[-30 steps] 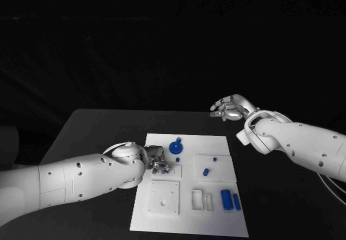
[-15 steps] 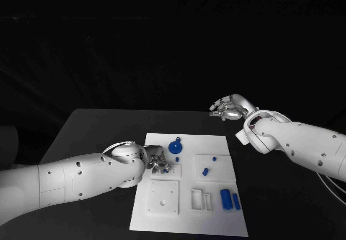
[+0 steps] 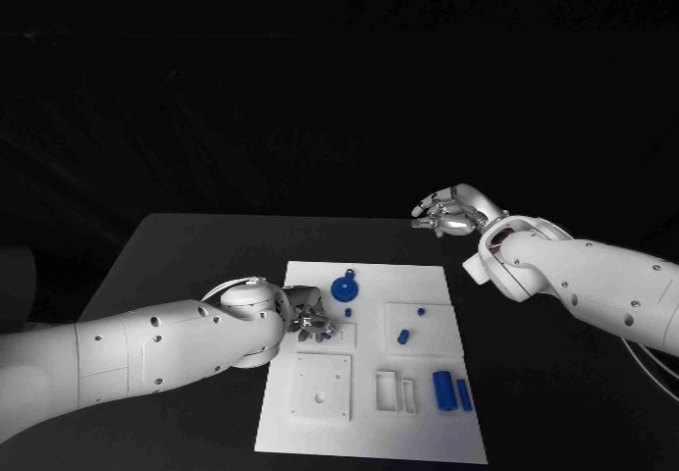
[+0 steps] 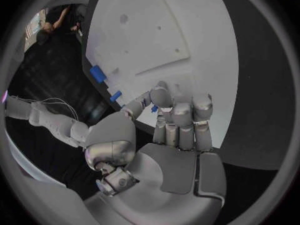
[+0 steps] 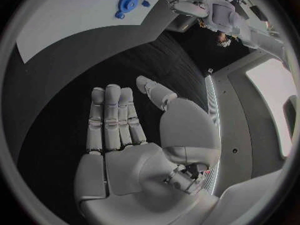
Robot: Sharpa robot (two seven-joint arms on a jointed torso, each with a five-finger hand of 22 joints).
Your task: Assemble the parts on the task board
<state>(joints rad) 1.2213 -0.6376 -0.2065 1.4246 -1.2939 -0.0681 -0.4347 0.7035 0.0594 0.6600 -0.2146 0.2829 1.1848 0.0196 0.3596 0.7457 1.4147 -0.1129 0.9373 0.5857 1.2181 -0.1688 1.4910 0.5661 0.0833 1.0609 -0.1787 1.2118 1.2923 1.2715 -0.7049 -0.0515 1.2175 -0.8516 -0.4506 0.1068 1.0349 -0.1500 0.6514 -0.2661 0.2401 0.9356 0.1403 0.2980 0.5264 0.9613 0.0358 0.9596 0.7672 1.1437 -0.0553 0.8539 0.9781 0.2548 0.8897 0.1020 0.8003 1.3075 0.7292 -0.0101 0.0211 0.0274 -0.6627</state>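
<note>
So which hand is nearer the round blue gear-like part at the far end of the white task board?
Left. The left hand works on the board just beside the round blue part; the right hand hovers off the board, beyond its far right corner.

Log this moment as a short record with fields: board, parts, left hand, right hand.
board: white task board lying flat on the black table
parts: blue round part at the board's far end; two blue cylinders side by side near the front right corner
left hand: left hand down on the board, fingers curled on a small blue piece
right hand: right hand raised beyond the board's far right corner, holding nothing
</note>
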